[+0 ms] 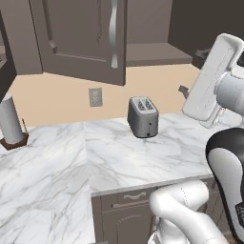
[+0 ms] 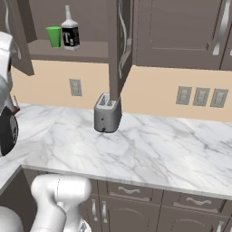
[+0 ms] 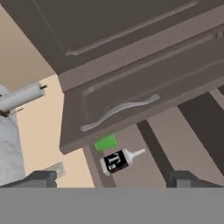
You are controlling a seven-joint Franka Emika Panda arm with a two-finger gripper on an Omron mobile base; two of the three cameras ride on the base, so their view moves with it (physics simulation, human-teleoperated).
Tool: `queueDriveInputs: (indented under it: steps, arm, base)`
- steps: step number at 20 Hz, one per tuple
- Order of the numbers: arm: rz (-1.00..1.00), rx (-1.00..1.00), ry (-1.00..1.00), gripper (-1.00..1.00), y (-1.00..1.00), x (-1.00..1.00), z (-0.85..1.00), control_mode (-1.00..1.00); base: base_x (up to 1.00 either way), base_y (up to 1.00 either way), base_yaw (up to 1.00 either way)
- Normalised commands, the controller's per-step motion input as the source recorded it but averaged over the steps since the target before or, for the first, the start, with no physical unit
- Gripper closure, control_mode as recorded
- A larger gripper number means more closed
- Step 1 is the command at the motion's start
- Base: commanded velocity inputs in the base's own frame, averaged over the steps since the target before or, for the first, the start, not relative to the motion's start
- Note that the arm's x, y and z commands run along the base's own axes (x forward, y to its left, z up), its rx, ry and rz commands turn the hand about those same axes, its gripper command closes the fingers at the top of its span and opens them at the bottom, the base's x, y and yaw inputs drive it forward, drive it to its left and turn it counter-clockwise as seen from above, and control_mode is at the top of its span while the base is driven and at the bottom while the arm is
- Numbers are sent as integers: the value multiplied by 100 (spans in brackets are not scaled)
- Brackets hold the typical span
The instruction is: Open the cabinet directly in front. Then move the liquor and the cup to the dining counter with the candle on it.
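We take the toaster as our landmark; it stands on the marble worktop close to the beige wall.

Above the toaster hangs the cabinet, dark grey-brown, with both its doors swung out. In the right base view one door comes edge-on toward us right over the toaster, its curved silver handle running down the edge. In the left base view the other door hangs open up and to the left of the toaster.

Inside, on the cabinet shelf, up and to the left of the toaster in the right base view, we see the liquor, a squat white bottle with a pale neck and a white T on its black label, standing upright. The cup, bright green, stands just beside it on the side farther from the toaster; whether the two touch we cannot tell.

In the hand view, which is rolled over, the liquor and the cup lie ahead of the claw on the shelf. The claw's two dark tips stand wide apart with nothing between them, and they are well clear of both things.

Left of the toaster in the left base view a paper towel roll stands upright on a dark holder on the worktop. A wall socket sits on the wall just left of the toaster. Grey drawer fronts with silver pulls run below the worktop edge.
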Motion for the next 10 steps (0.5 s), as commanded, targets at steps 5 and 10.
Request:
queueDriveInputs:
  steps: [5, 10]
  arm:
    - [15, -41, -9, -100, 0, 10, 0, -100]
    - [4, -32, -13, -100, 0, 6, -5, -100]
  base:
    - [0, 0, 0]
    - [0, 0, 0]
